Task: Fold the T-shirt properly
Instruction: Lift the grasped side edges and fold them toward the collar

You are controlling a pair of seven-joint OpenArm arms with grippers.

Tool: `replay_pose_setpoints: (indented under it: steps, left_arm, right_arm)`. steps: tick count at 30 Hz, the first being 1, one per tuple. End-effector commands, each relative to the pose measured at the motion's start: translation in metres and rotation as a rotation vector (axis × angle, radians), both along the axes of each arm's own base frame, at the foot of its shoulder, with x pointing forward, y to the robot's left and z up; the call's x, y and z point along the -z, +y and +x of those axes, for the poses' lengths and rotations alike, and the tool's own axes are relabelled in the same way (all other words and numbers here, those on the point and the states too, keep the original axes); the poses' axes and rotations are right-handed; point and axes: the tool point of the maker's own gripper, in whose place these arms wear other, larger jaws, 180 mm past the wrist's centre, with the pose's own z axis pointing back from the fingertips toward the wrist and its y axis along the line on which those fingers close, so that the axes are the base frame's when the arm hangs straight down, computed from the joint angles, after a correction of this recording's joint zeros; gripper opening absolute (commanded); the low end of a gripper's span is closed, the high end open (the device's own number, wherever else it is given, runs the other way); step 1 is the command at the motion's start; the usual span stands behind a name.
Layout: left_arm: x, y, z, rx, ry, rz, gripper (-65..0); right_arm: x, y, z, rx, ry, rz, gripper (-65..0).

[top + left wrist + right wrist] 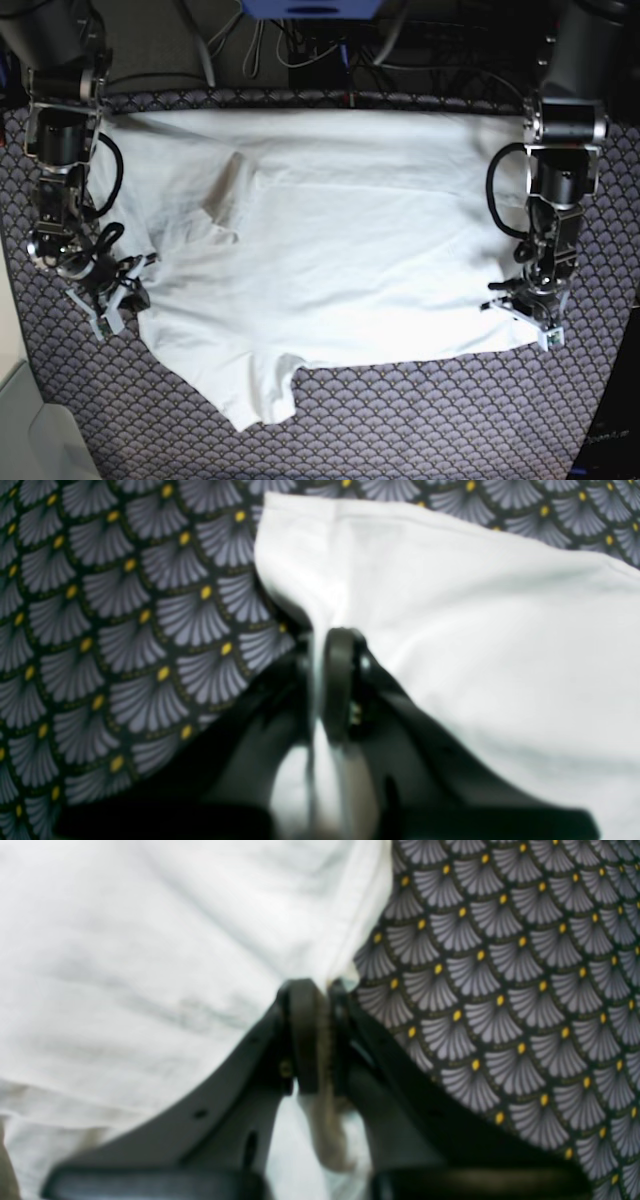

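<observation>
Left claw and right claw each pinch an edge of the plain white thin-cloth T-shirt, spread nearly flat on the scallop-patterned surface; no fold made yet.

Purple-grey scallop-patterned cloth with yellow dots, spread flat over the table. Dark cables bunched behind its far edge, beneath a blue object. Pale surface along the near left corner.
</observation>
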Motion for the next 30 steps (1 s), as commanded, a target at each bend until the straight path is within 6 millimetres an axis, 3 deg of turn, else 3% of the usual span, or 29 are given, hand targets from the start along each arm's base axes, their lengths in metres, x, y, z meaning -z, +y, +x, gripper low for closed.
replay_pose_setpoints:
  steps: [1, 7, 15, 26, 30]
  left_arm:
    - [-0.027, 0.015, 0.014, -0.006, -0.064, 0.028, -64.5]
    - [-0.032, 0.019, 0.013, -0.003, -0.06, 0.036, -64.5]
    - [-0.031, 0.032, 0.007, -0.014, -0.029, 0.047, -64.5]
    - [-0.025, 0.029, 0.004, -0.01, 0.006, 0.034, -64.5]
    - [-0.035, 0.019, 0.004, 0.022, -0.021, 0.042, -64.5]
  right_arm:
    - [-0.023, -0.009, 0.013, 0.009, -0.067, -0.003, -65.0]
    - [-0.03, -0.041, 0.009, 0.093, -0.087, 0.007, -65.0]
    - [-0.027, -0.048, -0.001, 0.11, -0.086, 0.0, -65.0]
    - [-0.058, -0.028, -0.018, 0.054, -0.189, -0.07, -65.0]
    - [-0.065, -0.02, -0.022, 0.039, -0.214, -0.077, -65.0]
